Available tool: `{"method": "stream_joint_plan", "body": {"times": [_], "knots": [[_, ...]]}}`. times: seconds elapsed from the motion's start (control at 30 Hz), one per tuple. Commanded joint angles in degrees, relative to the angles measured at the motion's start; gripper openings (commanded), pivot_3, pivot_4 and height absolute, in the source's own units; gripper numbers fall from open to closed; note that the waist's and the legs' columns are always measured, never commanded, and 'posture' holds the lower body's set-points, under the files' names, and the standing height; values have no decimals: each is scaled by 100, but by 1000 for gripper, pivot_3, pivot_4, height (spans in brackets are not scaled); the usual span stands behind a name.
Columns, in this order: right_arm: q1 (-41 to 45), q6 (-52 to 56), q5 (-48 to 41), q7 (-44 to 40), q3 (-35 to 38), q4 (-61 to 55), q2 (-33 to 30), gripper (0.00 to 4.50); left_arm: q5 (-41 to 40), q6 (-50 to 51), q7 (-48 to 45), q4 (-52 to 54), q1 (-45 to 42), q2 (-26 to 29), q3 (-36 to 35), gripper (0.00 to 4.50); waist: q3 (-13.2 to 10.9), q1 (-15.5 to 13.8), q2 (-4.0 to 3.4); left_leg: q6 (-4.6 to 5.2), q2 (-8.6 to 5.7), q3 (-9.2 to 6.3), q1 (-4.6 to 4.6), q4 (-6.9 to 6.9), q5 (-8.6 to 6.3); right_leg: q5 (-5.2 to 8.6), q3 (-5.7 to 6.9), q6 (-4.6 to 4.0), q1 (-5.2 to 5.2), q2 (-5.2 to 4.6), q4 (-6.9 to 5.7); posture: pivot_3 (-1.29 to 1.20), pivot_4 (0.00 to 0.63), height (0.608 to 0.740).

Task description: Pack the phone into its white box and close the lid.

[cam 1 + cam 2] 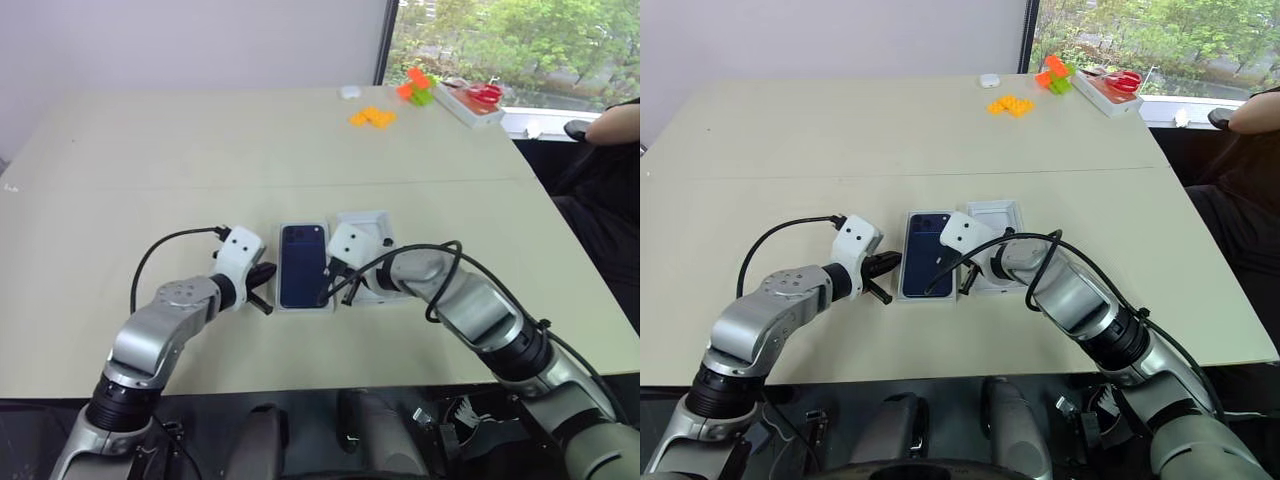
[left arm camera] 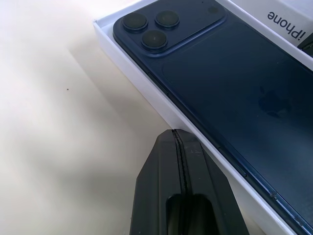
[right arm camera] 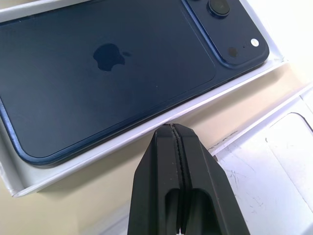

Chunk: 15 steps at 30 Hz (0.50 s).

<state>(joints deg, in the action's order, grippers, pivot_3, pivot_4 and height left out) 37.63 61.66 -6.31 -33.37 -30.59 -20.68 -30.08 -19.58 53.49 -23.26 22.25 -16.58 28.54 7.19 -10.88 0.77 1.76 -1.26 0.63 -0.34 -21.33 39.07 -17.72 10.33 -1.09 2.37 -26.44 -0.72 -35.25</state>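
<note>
- Looking down from the head camera, I see the phone [image 1: 303,264] lying back-up inside the white box [image 1: 277,304] near the front middle of the table [image 1: 150,150], its camera cluster at the far end.
- My left gripper [image 1: 262,275] sits just beside the box's left wall — fingers pressed together, holding nothing.
- From the left wrist, those black fingers [image 2: 181,191] meet in a single seam, tip close to the box's white wall [image 2: 146,93]; whether they touch it I cannot tell.
- My right gripper [image 1: 335,285] is at the box's right edge, between the box and a second white piece [image 1: 365,228] lying just to the right; its jaws are fully closed as well and grasp nothing.
- From the right wrist, the closed fingers [image 3: 178,181] point at the strip of table between the box wall [image 3: 146,132] and that neighbouring white piece [image 3: 274,171] — the phone's logo and lens corner are plain there.
- That white piece lies flat with its pale face up; I cannot tell from here whether it is the lid or an insert.
- At the far right of the table I see orange pieces [image 1: 372,117], an orange and green cluster [image 1: 415,86], a small white object [image 1: 349,92] and a tray with red scissors [image 1: 484,95].
- A person's arm [image 1: 618,125] shows at the right edge, beyond the table.
</note>
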Motion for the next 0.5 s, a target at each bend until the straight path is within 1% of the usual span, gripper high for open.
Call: {"method": "stream_joint_plan", "body": {"times": [0.03,0.5], "knots": [[-50,39,-57,-103,69,-255,-30,0,-101,-119,-288,200,-206,-159,318,29,0,-8,0,0,-1,0,0,0,0,0,0,0,0,-1,0,0,150,726],[-372,452,-241,-311,555,-907,-578,0,-134,47,-591,103,-656,-695,915,29,2,-1,2,0,-14,0,-4,4,0,1,-1,2,3,-12,3,0,150,726]]}}
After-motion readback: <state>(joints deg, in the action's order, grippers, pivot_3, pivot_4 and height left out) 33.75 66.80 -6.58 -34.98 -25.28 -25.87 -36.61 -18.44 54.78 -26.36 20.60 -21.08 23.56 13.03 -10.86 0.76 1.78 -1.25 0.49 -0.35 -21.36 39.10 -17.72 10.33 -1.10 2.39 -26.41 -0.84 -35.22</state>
